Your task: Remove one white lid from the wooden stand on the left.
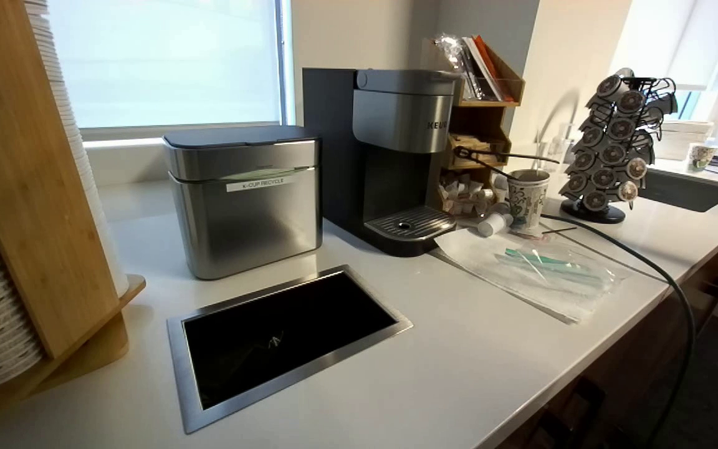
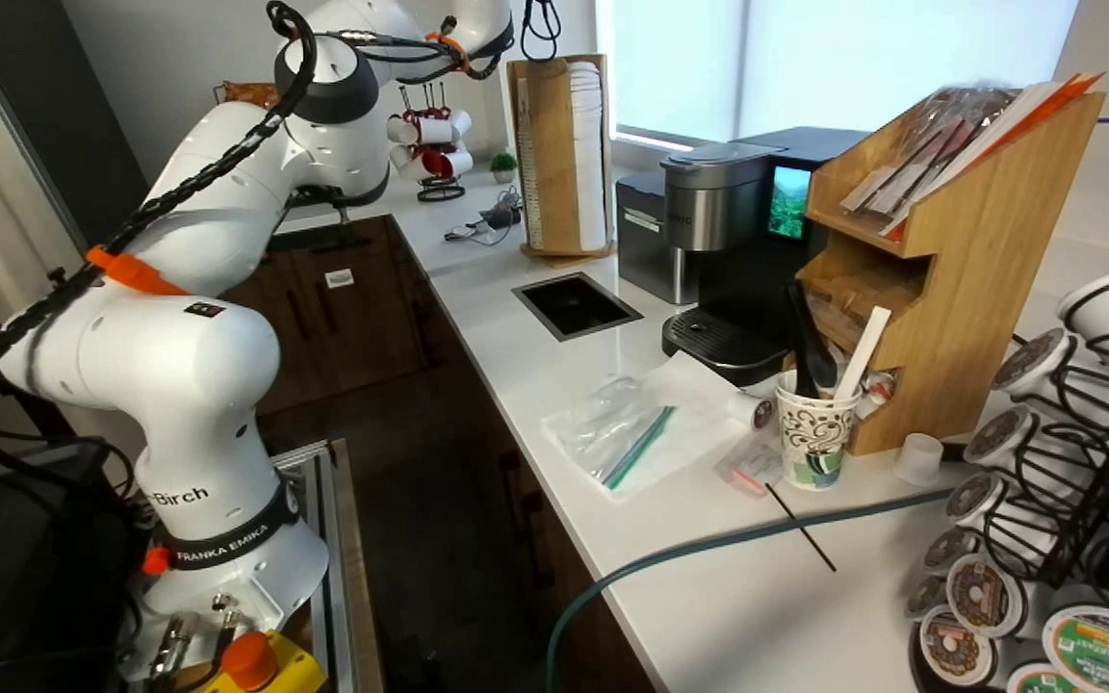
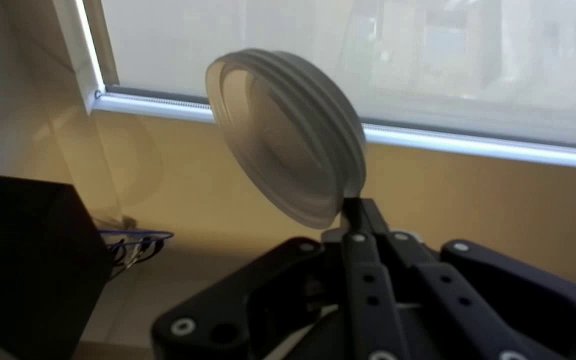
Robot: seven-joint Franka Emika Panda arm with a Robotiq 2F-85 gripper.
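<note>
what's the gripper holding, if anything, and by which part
The gripper holds a white lid, perhaps several nested, by the rim, at the lid's lower right in the wrist view.

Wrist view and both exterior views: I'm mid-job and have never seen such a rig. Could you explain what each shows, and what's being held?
The white machine is a jointed robot arm, seen in an exterior view. Both exterior views look at the counter from outside, from different places; the wrist view rides on the arm, so the end effector shows at its bottom. That end effector looks closed on a white lid; the doubled rims suggest more than one, nested, but I can't count them. In both exterior views, the tall wooden stand holds a stack of lids. Along the counter are a steel bin, a coffee maker, a small wooden rack, a plastic bag, a paper cup and a pod rack.
</note>
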